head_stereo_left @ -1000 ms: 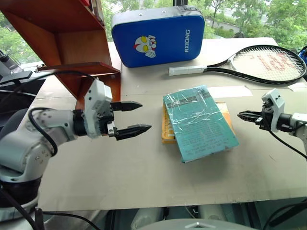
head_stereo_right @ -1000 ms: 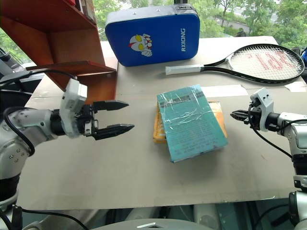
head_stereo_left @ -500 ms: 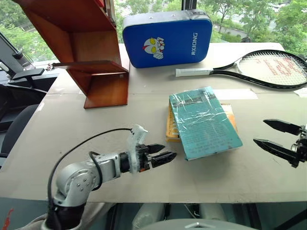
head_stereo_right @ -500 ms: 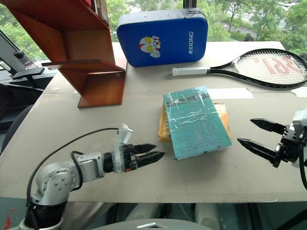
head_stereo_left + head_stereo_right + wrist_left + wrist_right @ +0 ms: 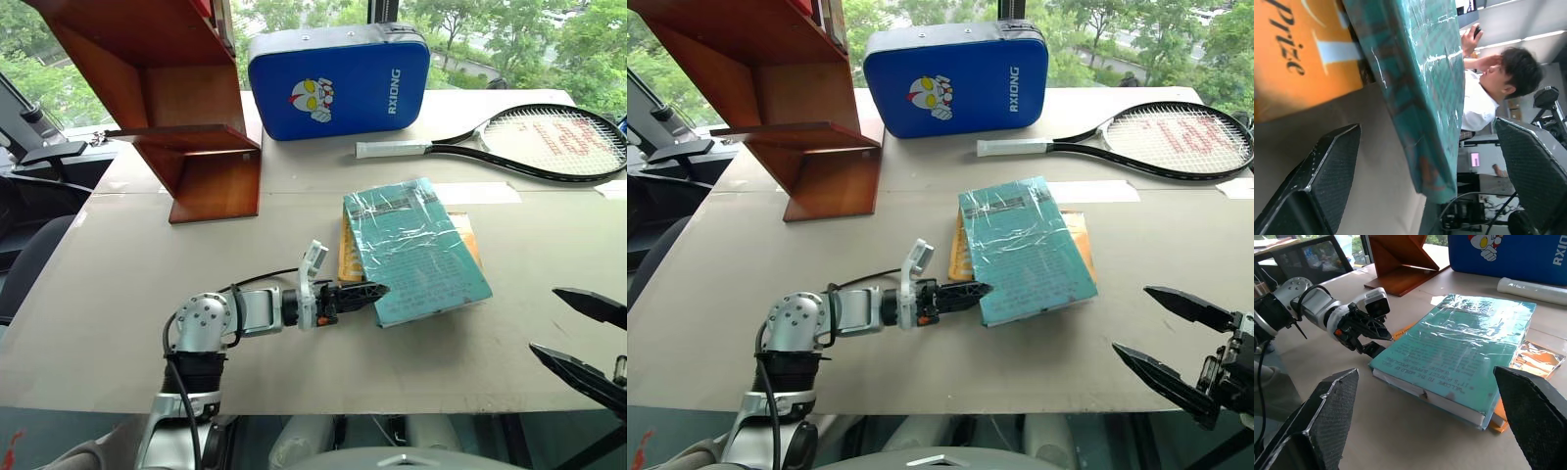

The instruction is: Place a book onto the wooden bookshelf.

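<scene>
Book (image 5: 416, 247), teal and plastic-wrapped, is lying on the tabletop (image 5: 147, 294) atop an orange book (image 5: 348, 262). Left gripper (image 5: 965, 294) is sitting at its near corner, jaws spread. Right gripper (image 5: 1166, 338) is hovering apart, jaws spread. Wooden bookshelf (image 5: 167, 88) is standing well apart.

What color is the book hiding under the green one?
Orange-yellow with black lettering, best seen in the left wrist view.

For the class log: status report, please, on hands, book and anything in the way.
Left hand open at book's near corner. Right hand open, clear of it. Book flat atop yellow-orange book; wooden bookshelf route unobstructed.
</scene>
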Controlling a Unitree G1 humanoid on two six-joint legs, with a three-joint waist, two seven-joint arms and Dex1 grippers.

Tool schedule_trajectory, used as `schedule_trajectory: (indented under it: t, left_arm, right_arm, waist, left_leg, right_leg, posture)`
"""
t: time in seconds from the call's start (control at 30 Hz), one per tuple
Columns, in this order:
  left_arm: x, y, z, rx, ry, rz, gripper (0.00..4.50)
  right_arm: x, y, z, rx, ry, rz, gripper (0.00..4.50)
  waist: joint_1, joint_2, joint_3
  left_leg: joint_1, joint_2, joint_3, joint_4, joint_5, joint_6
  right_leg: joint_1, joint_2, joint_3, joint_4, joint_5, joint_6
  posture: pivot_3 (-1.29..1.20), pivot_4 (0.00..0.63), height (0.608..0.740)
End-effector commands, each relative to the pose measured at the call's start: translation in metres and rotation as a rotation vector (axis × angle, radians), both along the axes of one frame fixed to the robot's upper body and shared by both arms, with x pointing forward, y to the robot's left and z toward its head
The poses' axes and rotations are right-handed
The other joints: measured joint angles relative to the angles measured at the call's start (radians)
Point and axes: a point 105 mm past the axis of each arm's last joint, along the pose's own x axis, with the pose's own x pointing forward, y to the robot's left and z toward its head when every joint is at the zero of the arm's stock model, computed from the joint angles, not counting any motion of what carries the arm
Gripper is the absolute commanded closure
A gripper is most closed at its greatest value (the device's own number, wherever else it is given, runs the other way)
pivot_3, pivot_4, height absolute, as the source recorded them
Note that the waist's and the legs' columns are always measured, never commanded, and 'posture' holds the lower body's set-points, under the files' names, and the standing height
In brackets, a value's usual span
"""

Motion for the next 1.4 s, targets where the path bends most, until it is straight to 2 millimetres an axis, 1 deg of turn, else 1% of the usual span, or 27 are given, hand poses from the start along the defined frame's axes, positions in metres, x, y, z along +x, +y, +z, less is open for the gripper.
schedule_trajectory:
  t: [0.03, 0.07, 0.17, 0.23, 0.27, 0.3, 0.37, 0.4, 0.43, 0.5, 0.53, 0.57, 0.6, 0.67, 0.7, 0.73, 0.8, 0.83, 0.9, 0.93, 1.0, 1.03, 1.07, 1.13, 1.23, 1.3, 1.4]
  left_arm:
    - [0.000, -0.009, 0.001, -0.034, 0.043, -0.006, 0.00]
    - [0.001, -0.011, -0.001, -0.038, 0.057, 0.004, 0.00]
    - [0.001, -0.018, -0.002, -0.048, 0.070, 0.011, 0.81]
    - [0.002, -0.016, 0.004, -0.070, 0.059, 0.018, 1.76]
    - [0.003, -0.014, 0.007, -0.083, 0.057, 0.021, 2.48]
    - [0.002, -0.013, 0.008, -0.092, 0.057, 0.023, 2.85]
    - [-0.001, -0.012, 0.008, -0.095, 0.058, 0.025, 3.86]
    - [-0.002, -0.011, 0.008, -0.093, 0.054, 0.028, 4.02]
    - [-0.003, -0.009, 0.009, -0.084, 0.042, 0.030, 4.34]
    - [-0.006, 0.009, 0.039, -0.047, -0.171, 0.024, 4.34]
    - [-0.009, 0.017, 0.055, -0.001, -0.314, 0.023, 4.34]
    - [-0.012, 0.021, 0.066, 0.036, -0.414, 0.016, 4.34]
    - [-0.013, 0.022, 0.071, 0.058, -0.468, 0.012, 4.34]
    - [-0.007, 0.026, 0.093, 0.121, -0.676, 0.050, 4.34]
    - [0.001, 0.029, 0.108, 0.163, -0.803, 0.096, 4.34]
    - [0.008, 0.034, 0.124, 0.224, -0.977, 0.126, 4.34]
    - [0.015, 0.039, 0.139, 0.337, -1.229, 0.131, 4.34]
    - [0.021, 0.043, 0.144, 0.424, -1.357, 0.132, 4.34]
    - [0.033, 0.053, 0.164, 0.615, -1.653, 0.128, 4.34]
    - [0.040, 0.059, 0.175, 0.748, -1.798, 0.126, 4.34]
    - [0.051, 0.068, 0.194, 0.946, -1.976, 0.129, 4.34]
    - [0.054, 0.073, 0.202, 1.050, -2.057, 0.114, 4.34]
    - [0.057, 0.077, 0.209, 1.135, -2.121, 0.105, 4.34]
    - [0.062, 0.097, 0.232, 1.357, -2.207, 0.137, 4.34]
    - [0.064, 0.129, 0.259, 1.636, -2.228, 0.183, 4.34]
    - [0.063, 0.146, 0.265, 1.752, -2.196, 0.191, 4.34]
    - [0.062, 0.174, 0.263, 1.920, -2.111, 0.147, 4.34]
  right_arm:
    - [-0.002, 0.000, 0.009, -0.013, -0.048, 0.008, 0.14]
    - [-0.002, 0.000, 0.009, -0.012, -0.049, 0.008, 0.14]
    - [-0.001, -0.001, 0.009, -0.015, -0.060, 0.000, 0.00]
    - [-0.001, -0.001, 0.008, -0.014, -0.060, -0.002, 0.00]
    - [-0.001, -0.002, 0.008, -0.014, -0.060, -0.003, 0.00]
    - [0.000, -0.002, 0.007, -0.016, -0.062, -0.002, 0.00]
    - [0.002, -0.002, 0.007, -0.017, -0.067, 0.000, 0.00]
    - [0.003, -0.002, 0.007, -0.017, -0.069, 0.002, 0.00]
    - [0.004, -0.002, 0.007, -0.018, -0.071, 0.004, 0.00]
    - [0.007, -0.003, 0.009, -0.022, -0.078, 0.010, 0.00]
    - [0.008, -0.004, 0.010, -0.022, -0.082, 0.012, 0.00]
    - [0.010, -0.006, 0.011, -0.022, -0.086, 0.013, 0.00]
    - [0.011, -0.007, 0.012, -0.022, -0.089, 0.013, 0.00]
    - [0.015, -0.008, 0.013, -0.015, -0.102, 0.021, 0.00]
    - [0.018, -0.008, 0.012, -0.009, -0.104, 0.026, 0.00]
    - [0.022, -0.007, 0.012, -0.008, -0.106, 0.040, 0.00]
    - [0.029, -0.007, 0.012, -0.007, -0.111, 0.059, 0.00]
    - [0.033, -0.007, 0.014, -0.003, -0.121, 0.065, 0.00]
    - [0.046, -0.006, 0.020, 0.016, -0.157, 0.086, 0.00]
    - [0.053, -0.005, 0.025, 0.031, -0.181, 0.096, 0.00]
    - [0.065, -0.005, 0.035, 0.057, -0.232, 0.102, 0.00]
    - [0.072, -0.004, 0.040, 0.069, -0.263, 0.098, 0.00]
    - [0.077, -0.003, 0.045, 0.081, -0.289, 0.099, 0.00]
    - [0.090, 0.001, 0.060, 0.128, -0.336, 0.123, 0.00]
    - [0.105, 0.007, 0.079, 0.197, -0.376, 0.150, 0.00]
    - [0.113, 0.010, 0.089, 0.238, -0.390, 0.157, 0.00]
    - [0.123, 0.018, 0.101, 0.299, -0.400, 0.179, 0.00]
  waist:
    - [0.001, 0.000, 0.000]
    - [0.002, 0.000, 0.000]
    - [0.005, 0.000, 0.000]
    - [0.007, 0.000, 0.000]
    - [0.008, 0.000, 0.000]
    - [0.008, 0.000, 0.000]
    - [0.007, 0.000, 0.000]
    - [0.006, 0.000, 0.000]
    - [0.004, 0.000, 0.000]
    - [-0.001, -0.002, 0.001]
    - [-0.003, -0.003, 0.002]
    - [-0.005, -0.004, 0.003]
    - [-0.003, -0.004, 0.002]
    - [0.005, -0.001, 0.001]
    - [0.012, 0.000, 0.000]
    - [0.013, -0.002, 0.001]
    - [0.012, -0.004, 0.003]
    - [0.012, -0.004, 0.003]
    - [0.010, -0.004, 0.002]
    - [0.004, -0.006, 0.004]
    - [0.003, -0.005, 0.005]
    - [0.002, -0.007, 0.006]
    - [0.001, -0.008, 0.007]
    - [-0.002, -0.008, 0.007]
    - [-0.007, -0.009, 0.009]
    - [-0.010, -0.009, 0.010]
    - [-0.017, -0.009, 0.010]
  left_leg:
    - [0.000, 0.000, 0.000, 0.000, 0.000, 0.000]
    - [0.000, 0.000, 0.000, 0.000, 0.000, 0.000]
    - [0.000, 0.000, 0.000, 0.000, 0.000, 0.000]
    - [0.000, 0.000, 0.000, 0.000, 0.000, 0.000]
    - [0.000, 0.000, 0.000, 0.000, 0.000, 0.000]
    - [0.000, 0.000, 0.000, 0.000, 0.000, 0.000]
    - [0.000, 0.000, 0.000, 0.000, 0.000, 0.000]
    - [0.000, 0.000, 0.000, 0.000, 0.000, 0.000]
    - [0.000, 0.000, 0.000, 0.000, 0.000, 0.000]
    - [0.000, 0.000, 0.000, 0.000, 0.000, 0.000]
    - [0.000, 0.000, 0.000, 0.000, 0.000, -0.001]
    - [0.000, 0.001, 0.001, 0.000, 0.000, -0.002]
    - [-0.001, 0.002, 0.001, -0.001, -0.002, -0.006]
    - [0.000, 0.001, 0.001, -0.001, -0.002, -0.006]
    - [0.000, 0.001, 0.001, 0.000, -0.002, -0.006]
    - [0.000, 0.000, 0.002, 0.000, -0.002, -0.006]
    - [0.000, 0.000, 0.002, 0.000, -0.002, -0.007]
    - [0.000, 0.000, 0.002, 0.000, -0.002, -0.007]
    - [0.000, 0.001, 0.003, -0.002, -0.002, -0.007]
    - [0.001, 0.001, 0.004, -0.003, -0.002, -0.006]
    - [0.000, 0.001, 0.005, -0.003, -0.002, -0.007]
    - [0.000, 0.001, 0.004, -0.004, -0.001, -0.006]
    - [0.000, 0.002, 0.004, -0.004, -0.001, -0.005]
    - [-0.001, 0.002, 0.004, -0.005, 0.001, -0.003]
    - [-0.003, 0.002, 0.003, -0.008, 0.001, -0.002]
    - [-0.003, 0.002, 0.002, -0.008, 0.001, -0.003]
    - [-0.008, 0.002, 0.001, -0.008, 0.001, -0.003]
  right_leg:
    - [0.000, 0.000, 0.000, 0.000, 0.000, 0.000]
    - [0.000, 0.000, 0.000, 0.000, 0.000, 0.000]
    - [0.000, 0.000, 0.000, 0.000, 0.000, 0.000]
    - [0.000, 0.000, 0.000, 0.000, 0.000, 0.000]
    - [0.000, 0.000, 0.000, 0.000, 0.000, 0.000]
    - [0.000, 0.000, 0.000, 0.000, 0.000, 0.000]
    - [0.000, 0.000, 0.000, 0.000, 0.000, 0.000]
    - [0.000, 0.000, 0.001, 0.000, 0.000, 0.000]
    - [0.000, 0.000, 0.001, 0.000, 0.000, 0.000]
    - [0.000, 0.000, 0.001, 0.000, 0.000, 0.000]
    - [-0.001, 0.000, 0.001, 0.000, 0.000, 0.000]
    - [-0.002, 0.001, 0.001, 0.001, 0.000, 0.000]
    - [-0.002, 0.002, 0.001, 0.001, 0.000, 0.000]
    - [-0.001, 0.001, 0.001, 0.000, 0.000, 0.000]
    - [0.000, 0.001, 0.001, 0.000, 0.000, 0.000]
    - [0.000, 0.000, 0.001, -0.001, 0.000, 0.000]
    - [0.000, 0.000, 0.001, -0.002, 0.000, 0.000]
    - [0.000, 0.001, 0.001, -0.002, 0.000, -0.001]
    - [0.000, 0.001, 0.002, -0.002, 0.000, -0.001]
    - [0.000, 0.001, 0.003, -0.002, 0.000, -0.001]
    - [-0.001, 0.001, 0.003, -0.004, 0.001, -0.001]
    - [-0.001, 0.001, 0.003, -0.004, 0.001, -0.001]
    - [-0.001, 0.001, 0.002, -0.003, 0.001, -0.001]
    - [-0.002, 0.001, 0.003, -0.005, 0.001, -0.001]
    - [-0.005, 0.001, 0.002, -0.006, 0.001, -0.001]
    - [-0.006, 0.002, 0.001, -0.007, 0.001, -0.001]
    - [-0.010, 0.002, 0.000, -0.007, 0.001, -0.001]
  posture:
    - [0.00, 0.150, 0.740]
    - [0.00, 0.150, 0.740]
    - [0.00, 0.150, 0.740]
    - [0.00, 0.150, 0.740]
    - [0.00, 0.150, 0.740]
    - [0.00, 0.150, 0.740]
    - [0.00, 0.150, 0.740]
    - [0.00, 0.150, 0.740]
    - [0.00, 0.150, 0.740]
    - [0.00, 0.150, 0.740]
    - [0.00, 0.150, 0.740]
    - [0.00, 0.150, 0.740]
    - [0.00, 0.150, 0.740]
    - [0.00, 0.150, 0.740]
    - [0.00, 0.150, 0.740]
    - [0.00, 0.150, 0.740]
    - [0.00, 0.150, 0.740]
    - [0.00, 0.150, 0.740]
    - [0.00, 0.150, 0.740]
    - [0.00, 0.150, 0.740]
    - [0.00, 0.150, 0.740]
    - [0.00, 0.150, 0.740]
    - [0.00, 0.150, 0.740]
    - [0.00, 0.150, 0.740]
    - [0.00, 0.150, 0.740]
    - [0.00, 0.150, 0.740]
    - [0.00, 0.150, 0.740]
